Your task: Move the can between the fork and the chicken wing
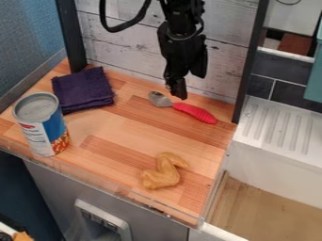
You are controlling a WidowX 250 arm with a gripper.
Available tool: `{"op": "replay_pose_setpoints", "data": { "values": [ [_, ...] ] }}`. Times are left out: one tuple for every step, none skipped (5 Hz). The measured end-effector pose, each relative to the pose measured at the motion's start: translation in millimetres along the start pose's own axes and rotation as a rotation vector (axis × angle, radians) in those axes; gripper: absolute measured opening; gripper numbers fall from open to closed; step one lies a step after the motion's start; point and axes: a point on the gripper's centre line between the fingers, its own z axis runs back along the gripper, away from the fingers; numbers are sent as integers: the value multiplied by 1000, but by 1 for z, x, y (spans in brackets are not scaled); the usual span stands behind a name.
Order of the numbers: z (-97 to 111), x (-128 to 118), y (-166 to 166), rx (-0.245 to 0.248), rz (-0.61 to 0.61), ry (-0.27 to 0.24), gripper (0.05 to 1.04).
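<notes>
Blue-labelled, the can stands upright near the left corner of the table, due between 2 markers: red-handled utensil and chicken wing. My claw hangs above, probably for clearance; spread or pressed together, I cannot tell.

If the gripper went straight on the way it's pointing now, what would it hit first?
Probably the red-handled spoon, near where its handle meets the metal; the gripper points down toward it. Depth is unclear here, so it might touch the wooden counter beside the spoon instead.
</notes>
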Motion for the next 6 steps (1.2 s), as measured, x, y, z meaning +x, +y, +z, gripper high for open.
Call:
{"op": "replay_pose_setpoints", "data": {
  "values": [
    [-13,-2,7,35,3,7,1001],
    [-12,12,27,65,60,-10,1001],
    [12,27,26,20,102,-41,1001],
    [38,42,31,-4,140,-119,1001],
    [57,66,44,3,201,-188,1001],
    [75,98,67,11,320,-279,1001]
  ]
}}
